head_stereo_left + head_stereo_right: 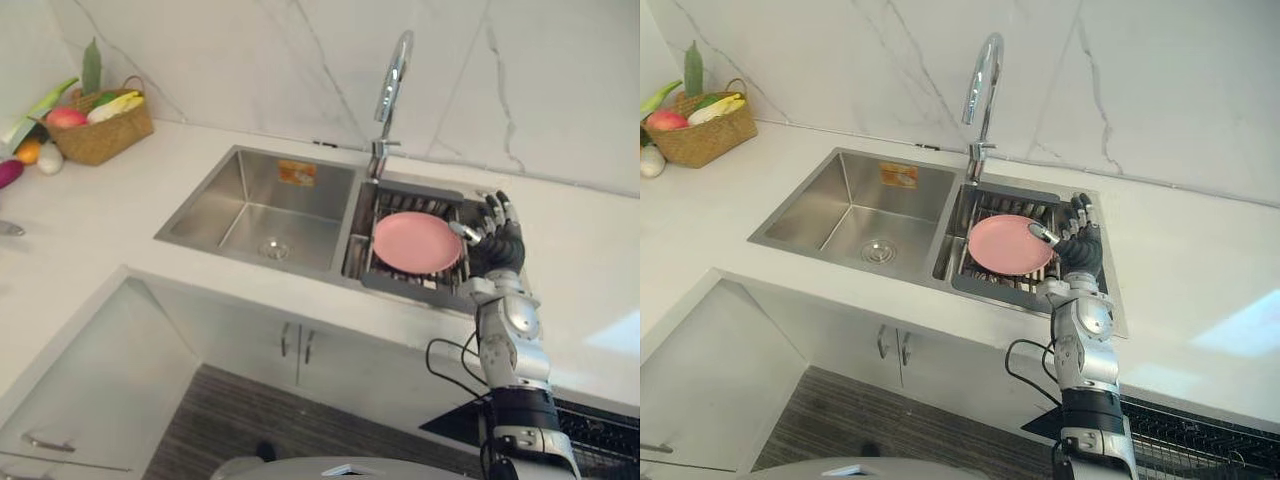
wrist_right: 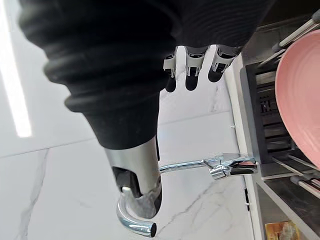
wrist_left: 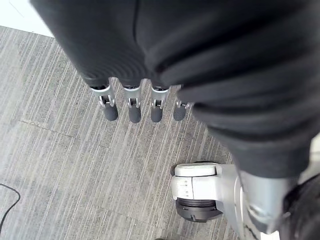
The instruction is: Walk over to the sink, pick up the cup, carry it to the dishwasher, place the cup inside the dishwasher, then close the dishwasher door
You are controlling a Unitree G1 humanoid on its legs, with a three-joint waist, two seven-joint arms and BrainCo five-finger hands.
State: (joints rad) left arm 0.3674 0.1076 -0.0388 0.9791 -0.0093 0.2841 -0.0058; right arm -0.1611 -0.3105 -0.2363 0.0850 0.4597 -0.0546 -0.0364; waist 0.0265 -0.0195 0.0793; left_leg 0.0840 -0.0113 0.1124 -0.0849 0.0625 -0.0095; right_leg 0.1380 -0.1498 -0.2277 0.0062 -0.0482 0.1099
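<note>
A steel double sink [image 1: 250,205] is set in the white counter. Its right basin holds a dark dish rack [image 1: 420,190] with a pink plate [image 1: 415,242] lying in it. My right hand [image 1: 495,235] is raised over the rack's right edge, just right of the plate, open, with its thumb towards the plate and nothing held. In the right wrist view its fingers [image 2: 192,67] are straight beside the plate [image 2: 300,100]. My left hand [image 3: 130,105] hangs open above the grey striped floor.
A tall chrome faucet [image 1: 392,90] stands behind the divider between the basins. At the counter's far left corner is a wicker basket [image 1: 100,125] of produce. A dark wire dishwasher rack [image 1: 1200,430] juts out low on the right. White cabinet doors [image 1: 295,345] are below the sink.
</note>
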